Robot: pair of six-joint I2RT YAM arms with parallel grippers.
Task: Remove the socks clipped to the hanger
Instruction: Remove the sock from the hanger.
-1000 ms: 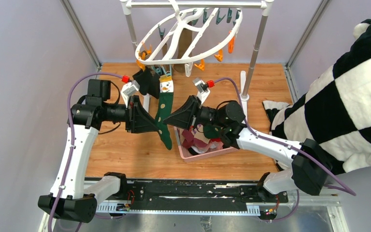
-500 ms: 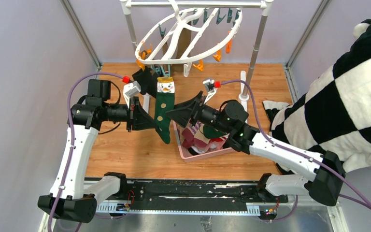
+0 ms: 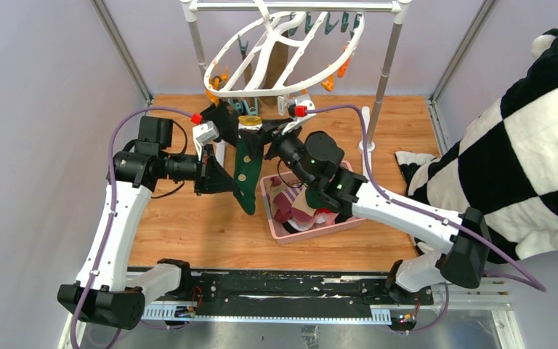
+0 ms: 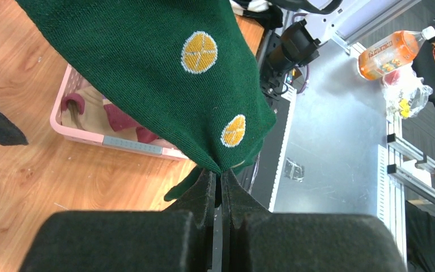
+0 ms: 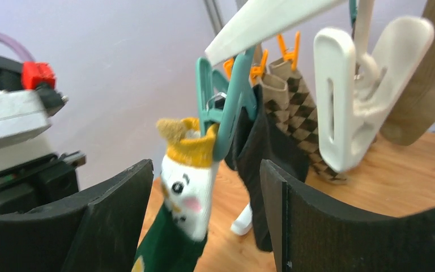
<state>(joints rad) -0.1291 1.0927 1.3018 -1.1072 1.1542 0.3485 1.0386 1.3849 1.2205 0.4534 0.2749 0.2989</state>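
Below the grey metal rail: white plastic oval drying hanger, tilted. Dark green snowman-faced knit sock hanging from it, toe pinched taut in my closed left gripper. My right gripper spread around the teal plastic clip, seemingly to release it.

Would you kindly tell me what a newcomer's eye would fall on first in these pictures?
A green sock with a snowman face hangs mid-scene from a teal clip on the white hanger. The left gripper is shut on its lower end, while the right gripper stands open around the clip and cuff. A huge black-and-white checked cloth fills the right edge.
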